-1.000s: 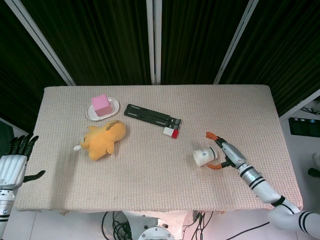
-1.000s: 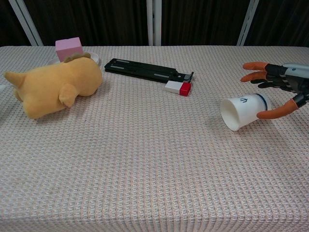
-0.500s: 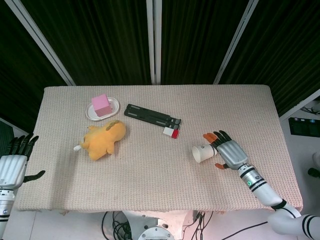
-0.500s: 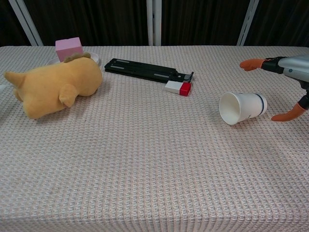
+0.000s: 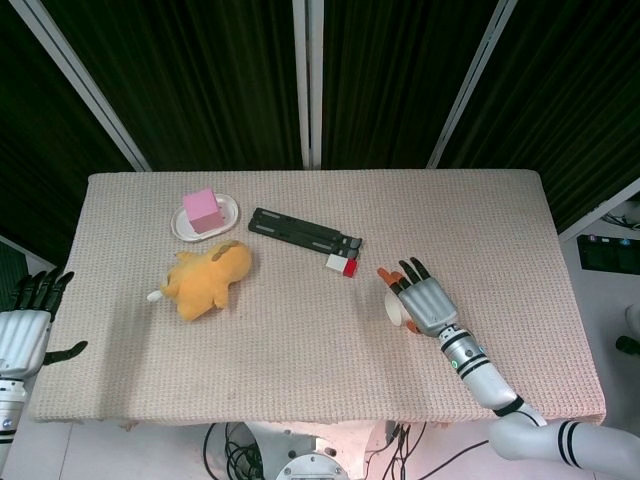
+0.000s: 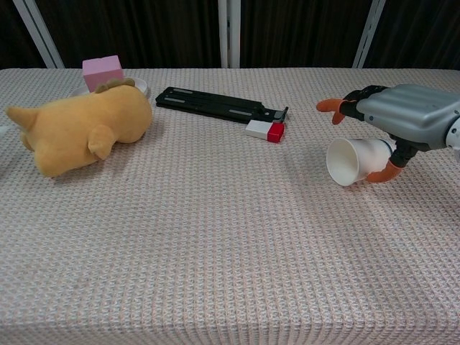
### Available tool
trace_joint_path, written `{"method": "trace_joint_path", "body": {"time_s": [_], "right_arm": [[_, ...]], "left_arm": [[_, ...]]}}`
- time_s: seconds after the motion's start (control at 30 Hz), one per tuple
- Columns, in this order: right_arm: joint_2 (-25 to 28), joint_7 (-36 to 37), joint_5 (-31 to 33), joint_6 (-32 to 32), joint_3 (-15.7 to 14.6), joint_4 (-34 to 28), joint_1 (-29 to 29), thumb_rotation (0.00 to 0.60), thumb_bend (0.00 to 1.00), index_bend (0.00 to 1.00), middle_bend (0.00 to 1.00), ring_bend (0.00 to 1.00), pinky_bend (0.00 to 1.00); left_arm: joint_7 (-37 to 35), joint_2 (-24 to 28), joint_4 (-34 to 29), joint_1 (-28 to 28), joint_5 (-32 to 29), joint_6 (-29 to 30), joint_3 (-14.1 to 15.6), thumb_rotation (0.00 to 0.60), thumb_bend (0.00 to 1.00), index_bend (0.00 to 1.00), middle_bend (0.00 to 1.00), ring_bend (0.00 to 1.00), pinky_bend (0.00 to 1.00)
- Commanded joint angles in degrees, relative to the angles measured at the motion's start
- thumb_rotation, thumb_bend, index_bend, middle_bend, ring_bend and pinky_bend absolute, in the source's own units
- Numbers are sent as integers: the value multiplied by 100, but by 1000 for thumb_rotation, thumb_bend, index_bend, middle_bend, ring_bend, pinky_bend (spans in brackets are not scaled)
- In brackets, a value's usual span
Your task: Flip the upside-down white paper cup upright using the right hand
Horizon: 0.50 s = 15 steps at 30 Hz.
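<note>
- The surface [image 5: 300,340] [image 6: 215,237] is a wide table under a beige woven cloth, with dark curtains behind it.
- The right arm [image 5: 480,375] reaches in from the near right corner, and its silver forearm slants toward the middle of the cloth.
- The yellow plush toy [image 5: 205,278] [image 6: 79,133] lies on its side on the left half, just in front of the white dish.
- The black folding stand [image 5: 303,230] [image 6: 221,105] lies flat and slantwise near the far middle.
- The right hand [image 5: 423,300] [image 6: 402,115] hovers palm down over the white paper cup. Its fingers [image 5: 400,272] are stretched forward and a little apart, and an orange-tipped thumb shows under the cup in the chest view. The hand is not closed on the cup but only cupped around it.
- The left hand [image 5: 28,325] hangs off the left edge of the surface, fingers straight and spread, holding nothing.
- The white paper cup [image 5: 396,310] [image 6: 356,159] lies on its side right of centre, its open mouth turned left toward the plush toy, mostly covered from above by the right hand.
- The white dish [image 5: 228,208] sits near the far left, and the pink cube [image 5: 202,209] [image 6: 102,72] rests in it.
- The small white and red block [image 5: 342,265] [image 6: 265,131] lies touching the right end of the black folding stand.
</note>
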Motion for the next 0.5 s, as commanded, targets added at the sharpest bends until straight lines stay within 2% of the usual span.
{"method": "trace_joint_path", "body": {"time_s": [0.03,0.3,0.5], "right_arm": [[-42,-16,42,-22,-17,37,24,600,93,28,225,0,0],[-179,-93,89,44,-78,164,59,600,146,165,353,0,0],[-276,100,-212,195,-132,315,51,600,175,262,424,1,0]], "left_arm": [[-11,-3,-2,2,-4,-6,1,600,56,37,0,0,0],[-19,11,-5,1,7,-18,12,600,55,37,0,0,0],[-49,18,13,-1,0,-33,13,600,56,37,0,0,0]]}}
